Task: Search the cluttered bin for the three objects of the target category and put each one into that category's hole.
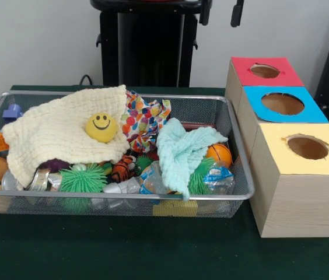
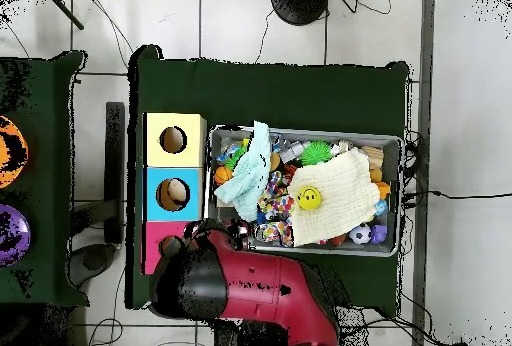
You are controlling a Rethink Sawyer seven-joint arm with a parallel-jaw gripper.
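The wire mesh bin (image 1: 123,197) lies on the green table, full of toys and cloths; it also shows in the overhead view (image 2: 392,142). Crushed clear bottles with blue labels lie along its front edge: one at the right (image 1: 218,178), and one in the middle (image 1: 147,182) half under a light blue cloth (image 1: 182,149); clear and silvery containers lie at the left (image 1: 39,179) by a cream cloth (image 1: 56,133). The blue-topped box's hole (image 1: 282,104) stands open to the right of the bin (image 2: 173,193). Only a dark tip of my gripper (image 1: 236,13) shows at the top edge, far above the boxes.
A red-topped box (image 1: 265,71) and a yellow-topped box (image 1: 307,147) flank the blue one. A yellow smiley ball (image 1: 101,126), a spotted cloth (image 1: 144,119), an orange ball (image 1: 219,153), a green spiky ball (image 1: 81,179) and a tiger toy (image 1: 122,168) fill the bin. The red arm (image 2: 250,287) overhangs the red box.
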